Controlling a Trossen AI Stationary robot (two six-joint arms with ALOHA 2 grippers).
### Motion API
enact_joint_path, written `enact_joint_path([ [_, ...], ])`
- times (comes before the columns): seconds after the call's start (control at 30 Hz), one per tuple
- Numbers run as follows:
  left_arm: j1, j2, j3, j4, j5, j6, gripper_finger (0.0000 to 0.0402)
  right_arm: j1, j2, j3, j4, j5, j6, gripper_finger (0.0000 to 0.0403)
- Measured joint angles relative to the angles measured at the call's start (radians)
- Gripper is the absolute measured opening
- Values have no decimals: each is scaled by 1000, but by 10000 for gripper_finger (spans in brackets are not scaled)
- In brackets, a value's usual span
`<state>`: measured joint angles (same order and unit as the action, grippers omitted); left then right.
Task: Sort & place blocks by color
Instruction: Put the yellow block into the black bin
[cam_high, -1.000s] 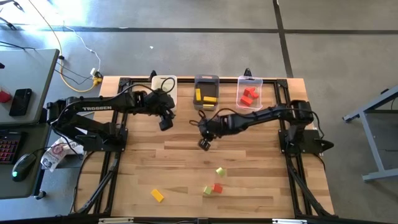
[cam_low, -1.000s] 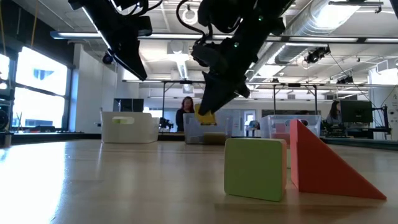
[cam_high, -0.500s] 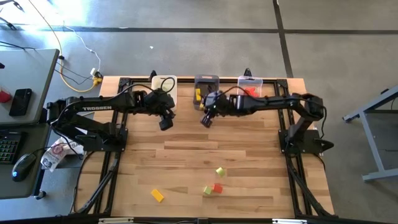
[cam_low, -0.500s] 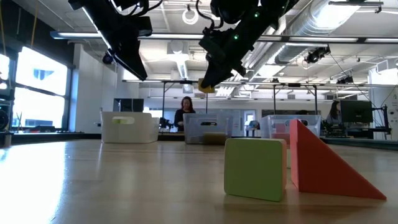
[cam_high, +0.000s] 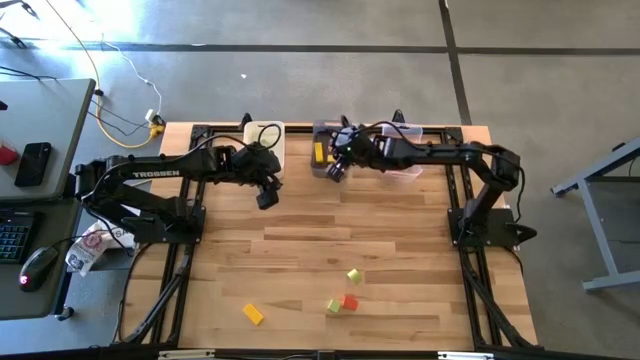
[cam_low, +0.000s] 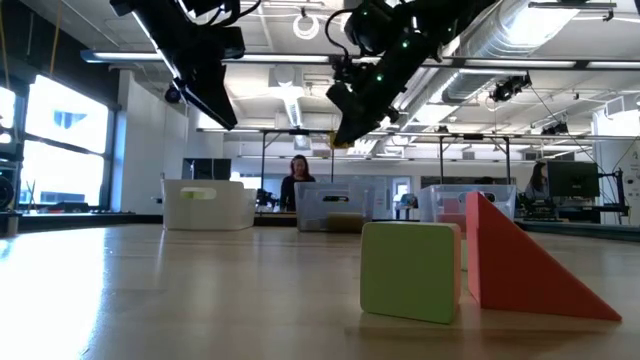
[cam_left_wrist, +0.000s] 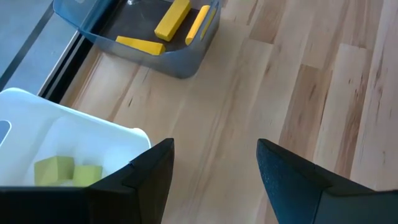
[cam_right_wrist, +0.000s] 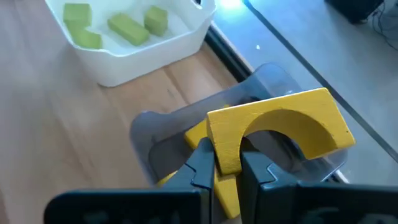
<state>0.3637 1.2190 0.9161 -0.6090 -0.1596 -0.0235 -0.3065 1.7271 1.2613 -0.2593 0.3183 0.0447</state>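
Wrist views give us what the high view hides: the right hand (cam_right_wrist: 227, 171) is clamped on a yellow arch block (cam_right_wrist: 280, 127) above the grey bin (cam_right_wrist: 155, 134), and green blocks (cam_right_wrist: 127, 28) lie in the white bin (cam_right_wrist: 161, 46). Our left hand (cam_left_wrist: 214, 165) hangs open by the white bin. Since a second ago, the right hand has risen from mid-table to the grey bin; four blocks (cam_high: 347, 290) remain near the front edge.

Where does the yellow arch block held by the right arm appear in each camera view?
High view: not discernible; the right end effector hides it, over the grey bin.
Low view: yellow arch block, a speck under that end effector, top centre.
Left wrist view: not in it.
Right wrist view: centre.
Shared landmark: grey bin.
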Motion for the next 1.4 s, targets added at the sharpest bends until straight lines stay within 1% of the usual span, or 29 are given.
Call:
enact_joint_path([
  [0.13, 0, 0, 0, 0, 0, 0, 214, -23, 22, 1, -6, -22, -9, 14],
  [0.27, 0, 0, 0, 1, 0, 0, 214, -48, 57, 1, -5, -97, -8, 14],
  [0.4, 0, 0, 0, 0, 0, -4, 214, -65, 77, 0, -10, -114, -8, 14],
  [0.6, 0, 0, 0, 0, 0, -5, 214, -97, 87, 0, -21, -219, 46, 14],
  [0.67, 0, 0, 0, 1, 0, -13, 214, -106, 87, 0, -27, -238, 69, 14],
  [0.93, 0, 0, 0, 1, 0, -19, 214, -126, 87, 0, -92, -268, 134, 14],
  [1.03, 0, 0, 0, 4, 0, -46, 214, -126, 88, 0, -121, -278, 139, 14],
  [1.13, 0, 0, 0, 13, 0, -69, 214, -126, 95, 0, -127, -281, 142, 14],
  [1.27, 0, 0, 0, 30, 0, -71, 214, -126, 101, 0, -127, -319, 158, 14],
  [1.4, 0, 0, 0, 31, 0, -71, 214, -125, 104, 0, -126, -311, 157, 19],
])
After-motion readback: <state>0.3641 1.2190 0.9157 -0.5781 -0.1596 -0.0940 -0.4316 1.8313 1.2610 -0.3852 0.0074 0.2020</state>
